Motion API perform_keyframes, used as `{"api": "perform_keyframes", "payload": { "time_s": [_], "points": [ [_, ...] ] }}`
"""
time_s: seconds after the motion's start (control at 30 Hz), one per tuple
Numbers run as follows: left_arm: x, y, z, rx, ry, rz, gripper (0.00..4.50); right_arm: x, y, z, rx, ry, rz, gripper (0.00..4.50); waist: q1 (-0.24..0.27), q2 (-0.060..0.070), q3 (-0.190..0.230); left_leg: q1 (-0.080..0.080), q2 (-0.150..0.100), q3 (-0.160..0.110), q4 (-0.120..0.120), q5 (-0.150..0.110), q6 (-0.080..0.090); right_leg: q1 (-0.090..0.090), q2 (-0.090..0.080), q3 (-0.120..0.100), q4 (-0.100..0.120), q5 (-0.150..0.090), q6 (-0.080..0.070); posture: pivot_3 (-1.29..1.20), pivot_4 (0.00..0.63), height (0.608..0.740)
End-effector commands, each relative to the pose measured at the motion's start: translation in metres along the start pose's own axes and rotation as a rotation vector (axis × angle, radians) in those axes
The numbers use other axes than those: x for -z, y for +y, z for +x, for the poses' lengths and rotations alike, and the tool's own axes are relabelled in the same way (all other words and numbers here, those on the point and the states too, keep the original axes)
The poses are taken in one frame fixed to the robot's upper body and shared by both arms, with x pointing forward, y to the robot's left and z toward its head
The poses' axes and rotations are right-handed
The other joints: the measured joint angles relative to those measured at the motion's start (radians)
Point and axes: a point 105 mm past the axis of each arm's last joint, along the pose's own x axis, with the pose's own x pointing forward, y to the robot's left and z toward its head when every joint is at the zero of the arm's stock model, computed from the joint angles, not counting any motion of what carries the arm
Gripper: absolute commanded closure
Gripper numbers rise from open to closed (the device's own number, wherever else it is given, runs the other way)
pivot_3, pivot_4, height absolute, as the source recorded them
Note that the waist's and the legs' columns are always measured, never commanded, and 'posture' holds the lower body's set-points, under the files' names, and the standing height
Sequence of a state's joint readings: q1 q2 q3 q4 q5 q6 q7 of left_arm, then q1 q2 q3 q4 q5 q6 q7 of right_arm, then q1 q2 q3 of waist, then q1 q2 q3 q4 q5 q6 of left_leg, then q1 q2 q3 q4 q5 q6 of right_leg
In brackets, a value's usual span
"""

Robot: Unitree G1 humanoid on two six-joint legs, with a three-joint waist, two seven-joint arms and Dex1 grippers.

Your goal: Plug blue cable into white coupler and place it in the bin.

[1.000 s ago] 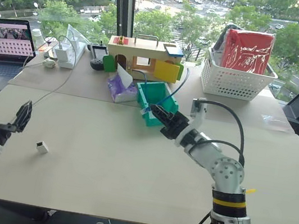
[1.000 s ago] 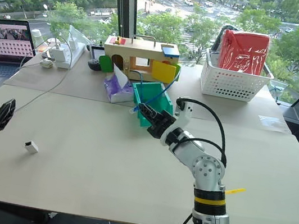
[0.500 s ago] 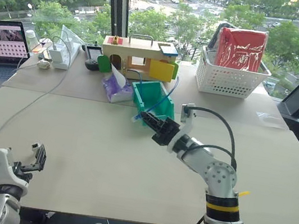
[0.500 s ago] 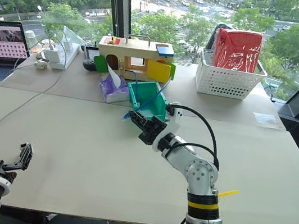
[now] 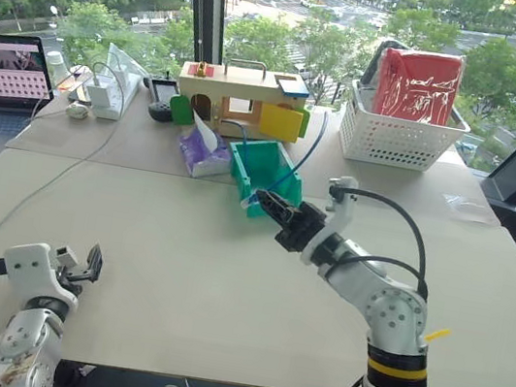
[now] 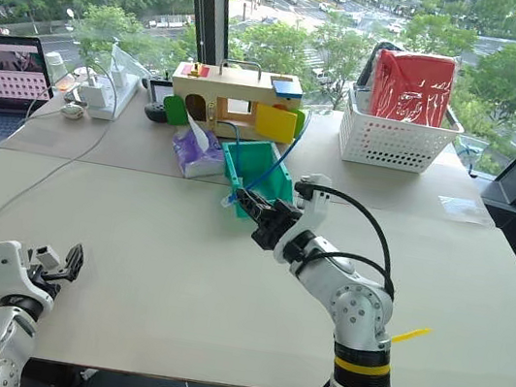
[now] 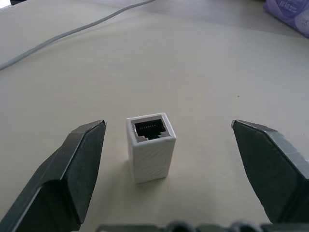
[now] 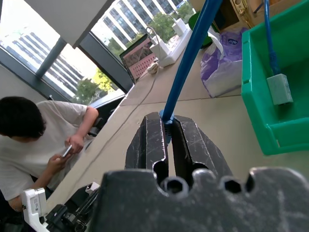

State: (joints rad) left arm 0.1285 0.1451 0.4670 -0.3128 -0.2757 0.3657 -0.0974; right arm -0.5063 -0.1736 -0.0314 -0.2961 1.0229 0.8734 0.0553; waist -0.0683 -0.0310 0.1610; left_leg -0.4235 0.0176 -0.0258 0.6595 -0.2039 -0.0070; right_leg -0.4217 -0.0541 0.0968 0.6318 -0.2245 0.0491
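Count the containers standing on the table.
2: the bin mid-table beside the purple tissue pack, and the white lattice basket at the far right by the window. Others may be hidden.

Partly hidden or cut off
Blue cable (image 8: 190,53): gripped part hidden between right gripper (image 8: 168,129) fingers; laptop (image 5: 2,74) cropped at frame edge.

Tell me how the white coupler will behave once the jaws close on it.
The coupler is a small hollow plastic block, so probably light and rigid. Its flat sides should grip squarely. It stands on end on the table, so an off-centre touch might tip it.
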Motion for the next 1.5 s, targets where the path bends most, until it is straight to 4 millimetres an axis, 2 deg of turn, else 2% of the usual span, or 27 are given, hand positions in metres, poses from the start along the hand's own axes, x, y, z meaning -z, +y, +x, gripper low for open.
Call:
{"api": "perform_keyframes", "payload": {
  "time_s": [0.03,0.1,0.13,0.23,0.3,0.37,0.4,0.43,0.47,0.53,0.6,0.67,0.7,0.73,0.77,0.83,0.93,1.07,1.13,1.23,1.3,1.4,1.5],
  "points": [
    [-0.002,-0.001,0.004,-0.013,-0.02,0.013,0.02,-0.008,0.01,-0.004,-0.029,-0.028,-0.038,4.5,0.0,0.0,0.0,0.0,0.0,0.0,0.0,0.0,0.0,0.0,0.0,0.0,0.0,0.0,0.0,0.0,0.15,0.729],
    [0.003,0.003,0.003,-0.038,-0.008,0.004,0.02,-0.008,0.009,-0.006,-0.02,-0.032,-0.041,4.5,-0.002,0.0,0.0,0.0,0.0,0.0,0.0,0.0,0.0,0.0,0.0,0.0,0.0,0.0,0.0,0.0,0.15,0.729],
    [0.006,0.005,0.002,-0.047,-0.001,-0.005,0.53,-0.008,0.009,-0.007,-0.015,-0.035,-0.04,4.5,-0.001,0.0,0.0,0.0,0.0,0.0,0.0,0.0,0.0,0.0,0.0,0.0,0.0,0.0,0.0,0.0,0.15,0.729],
    [0.009,0.005,0.0,-0.055,0.01,0.005,1.48,-0.008,0.008,-0.009,-0.002,-0.037,-0.041,4.5,-0.001,0.0,0.0,0.0,0.0,0.0,0.0,0.0,0.0,0.0,0.0,0.0,0.0,0.0,0.0,0.0,0.15,0.729],
    [0.008,0.002,0.002,-0.032,0.008,0.023,2.45,-0.008,0.007,-0.011,0.007,-0.041,-0.042,4.5,-0.001,0.0,0.0,0.0,0.0,0.0,0.0,0.0,0.0,0.0,0.0,0.0,0.0,0.0,0.0,0.0,0.15,0.729],
    [0.001,-0.005,0.01,0.025,-0.012,0.05,3.08,-0.008,0.006,-0.013,0.02,-0.049,-0.045,4.5,0.0,0.0,0.0,0.0,0.0,0.0,0.0,0.0,0.0,0.0,0.0,0.0,0.0,0.0,0.0,0.0,0.15,0.729],
    [-0.005,-0.011,0.016,0.076,-0.026,0.071,3.58,-0.008,0.005,-0.014,0.03,-0.055,-0.047,4.5,0.0,0.0,0.0,0.0,0.0,0.0,0.0,0.0,0.0,0.0,0.0,0.0,0.0,0.0,0.0,0.0,0.15,0.729],
    [-0.01,-0.022,0.023,0.146,-0.041,0.096,3.78,-0.009,0.005,-0.015,0.041,-0.063,-0.051,4.5,0.002,0.0,0.0,0.0,0.0,0.0,0.0,0.0,0.0,0.0,0.0,0.0,0.001,0.0,0.0,0.0,0.15,0.729],
    [-0.015,-0.036,0.03,0.234,-0.051,0.111,3.82,-0.01,0.004,-0.017,0.052,-0.071,-0.055,4.5,0.006,0.0,0.0,0.0,0.0,0.0,0.0,0.0,0.0,0.0,0.0,0.0,0.001,0.0,0.0,0.0,0.15,0.729],
    [-0.024,-0.079,0.041,0.473,-0.067,0.168,3.8,-0.014,0.001,-0.024,0.095,-0.1,-0.074,4.5,0.016,0.0,0.0,0.0,0.0,0.0,0.0,0.001,0.0,0.0,0.0,0.0,0.0,-0.001,0.002,0.0,0.15,0.729],
    [-0.029,-0.119,0.046,0.694,-0.063,0.206,3.8,-0.018,-0.004,-0.033,0.146,-0.135,-0.097,4.5,0.026,0.0,0.0,-0.001,-0.001,0.0,0.0,0.001,0.0,0.0,0.0,-0.001,0.0,-0.001,0.002,0.0,0.15,0.729],
    [-0.031,-0.148,0.046,0.856,-0.06,0.242,3.8,-0.02,-0.007,-0.041,0.19,-0.157,-0.12,4.5,0.027,0.0,0.0,-0.001,-0.002,0.0,0.0,0.001,-0.001,0.0,-0.001,-0.001,0.0,-0.001,0.001,0.0,0.15,0.729],
    [-0.031,-0.169,0.042,0.981,-0.051,0.274,3.8,-0.02,-0.01,-0.047,0.225,-0.164,-0.148,4.5,0.026,0.0,0.0,-0.001,-0.002,0.001,0.0,0.001,-0.001,0.0,-0.002,-0.001,-0.001,-0.001,0.002,0.0,0.15,0.729],
    [-0.027,-0.195,0.029,1.162,-0.04,0.329,3.8,-0.018,-0.013,-0.055,0.265,-0.171,-0.176,4.5,0.026,0.0,0.0,-0.002,-0.002,0.001,0.0,0.001,-0.001,0.0,-0.002,0.0,-0.001,0.0,0.002,0.0,0.15,0.729],
    [-0.024,-0.211,0.02,1.287,-0.028,0.37,3.8,-0.017,-0.014,-0.061,0.292,-0.175,-0.195,4.5,0.027,0.0,0.0,-0.002,-0.003,0.001,0.0,0.001,-0.001,0.0,-0.003,-0.001,-0.001,-0.001,0.003,0.0,0.15,0.729],
    [-0.018,-0.239,-0.001,1.522,0.008,0.423,3.8,-0.013,-0.017,-0.073,0.359,-0.194,-0.218,4.5,0.023,0.0,0.0,-0.003,-0.003,0.001,-0.001,0.001,-0.001,-0.001,-0.003,-0.001,-0.002,-0.001,0.003,0.0,0.15,0.729],
    [-0.013,-0.27,-0.023,1.756,0.061,0.48,3.8,-0.004,-0.021,-0.09,0.461,-0.206,-0.242,4.5,0.021,0.0,0.0,-0.004,-0.003,0.001,-0.002,0.0,-0.001,-0.002,-0.003,-0.001,-0.002,-0.001,0.003,0.0,0.15,0.729],
    [-0.001,-0.29,-0.034,1.851,0.12,0.601,3.8,0.007,-0.024,-0.103,0.548,-0.203,-0.238,4.5,0.014,0.0,0.0,-0.003,-0.003,0.001,-0.002,0.0,0.0,-0.001,-0.002,0.0,-0.001,-0.002,0.003,0.0,0.15,0.729],
    [0.007,-0.3,-0.038,1.875,0.148,0.664,3.8,0.012,-0.026,-0.108,0.587,-0.2,-0.228,4.5,0.018,0.0,0.0,-0.002,-0.003,0.0,-0.002,0.0,0.0,0.0,-0.002,0.0,-0.001,-0.005,0.009,0.0,0.15,0.729],
    [0.012,-0.318,-0.029,1.781,0.192,0.692,3.8,0.019,-0.026,-0.111,0.616,-0.202,-0.201,4.5,0.024,0.0,0.0,-0.002,-0.003,0.0,0.0,0.001,0.001,0.0,-0.002,0.0,-0.001,-0.006,0.01,0.0,0.15,0.729],
    [0.016,-0.32,-0.025,1.751,0.216,0.731,3.8,0.02,-0.026,-0.113,0.628,-0.206,-0.19,4.5,0.023,0.0,0.0,-0.003,-0.003,0.0,0.001,0.001,0.001,0.0,-0.002,0.0,-0.001,-0.006,0.01,0.0,0.15,0.729],
    [0.028,-0.321,-0.017,1.631,0.301,0.787,3.8,0.026,-0.019,-0.111,0.584,-0.222,-0.064,4.5,0.023,0.0,0.0,-0.003,-0.003,0.0,0.0,0.001,0.001,0.0,-0.002,0.0,-0.001,-0.006,0.011,0.0,0.15,0.729],
    [0.033,-0.33,-0.018,1.554,0.35,0.742,3.8,0.031,-0.015,-0.109,0.541,-0.225,0.035,4.5,0.025,0.0,0.0,-0.002,-0.003,-0.001,0.001,0.001,0.001,0.001,-0.002,0.0,-0.001,-0.006,0.011,0.0,0.15,0.729]
  ]
}}
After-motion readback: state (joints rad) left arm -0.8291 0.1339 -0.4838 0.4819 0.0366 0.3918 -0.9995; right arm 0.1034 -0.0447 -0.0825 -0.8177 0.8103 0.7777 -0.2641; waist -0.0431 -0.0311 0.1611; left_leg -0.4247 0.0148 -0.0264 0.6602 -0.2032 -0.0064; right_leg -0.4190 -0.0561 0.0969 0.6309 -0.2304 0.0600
